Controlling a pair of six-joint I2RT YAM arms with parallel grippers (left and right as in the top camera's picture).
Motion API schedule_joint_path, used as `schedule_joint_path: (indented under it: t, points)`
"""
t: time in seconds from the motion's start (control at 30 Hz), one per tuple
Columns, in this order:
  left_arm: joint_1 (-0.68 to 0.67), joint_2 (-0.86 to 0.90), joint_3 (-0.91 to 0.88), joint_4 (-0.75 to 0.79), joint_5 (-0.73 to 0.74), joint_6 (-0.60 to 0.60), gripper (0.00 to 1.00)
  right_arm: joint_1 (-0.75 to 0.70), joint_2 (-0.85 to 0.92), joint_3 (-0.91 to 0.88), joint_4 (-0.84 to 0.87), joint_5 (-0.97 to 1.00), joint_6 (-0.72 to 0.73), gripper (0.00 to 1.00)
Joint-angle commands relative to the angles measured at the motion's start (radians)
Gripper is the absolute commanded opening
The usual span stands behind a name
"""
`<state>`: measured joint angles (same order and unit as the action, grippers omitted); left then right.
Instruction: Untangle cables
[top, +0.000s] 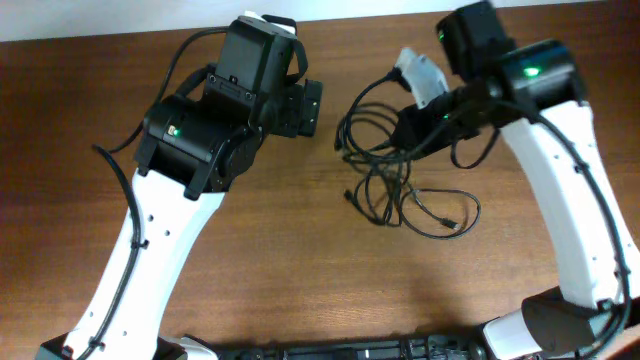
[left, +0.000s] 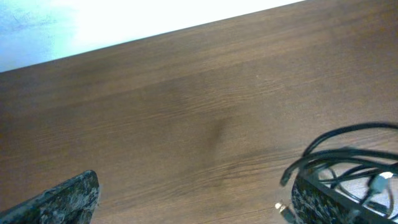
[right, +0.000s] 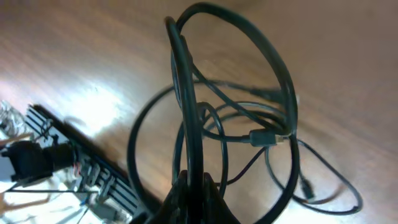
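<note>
Closest in the right wrist view, the right gripper (right: 189, 186) is clenched on strands of the thin black cables (right: 236, 124), the loops fanning out from its fingertips. In my judgement the step in hand is the first grasp of the bundle; the next move calls for drawing the held strands up and away while a second hold pins the remainder.

On the brown wooden worktop (top: 300, 260) the tangle lies toward the far edge, right of centre, with loose ends trailing nearer. I cannot count separate cords; at least two small plug ends show.

Further left, the left gripper (left: 193, 199) stands released and holds nothing, just beside the tangle. Two arms, one bundle.
</note>
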<state>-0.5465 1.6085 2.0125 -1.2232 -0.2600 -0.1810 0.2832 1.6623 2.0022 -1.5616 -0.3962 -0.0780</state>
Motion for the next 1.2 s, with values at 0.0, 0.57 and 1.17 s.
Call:
schedule_joint_path:
  t: [0.0,0.57,1.17]
  points:
    - [0.004,0.000,0.017,0.001,-0.010,-0.012,0.99,0.003,-0.024,0.089,-0.032,0.017,0.000,0.04]
    - [0.004,0.000,0.017,0.001,-0.010,-0.012,0.99,0.004,-0.024,0.098,-0.043,0.016,-0.050,0.29]
    - [0.004,0.000,0.017,0.001,-0.010,-0.012,0.99,0.004,-0.019,-0.113,-0.019,0.072,-0.044,0.59]
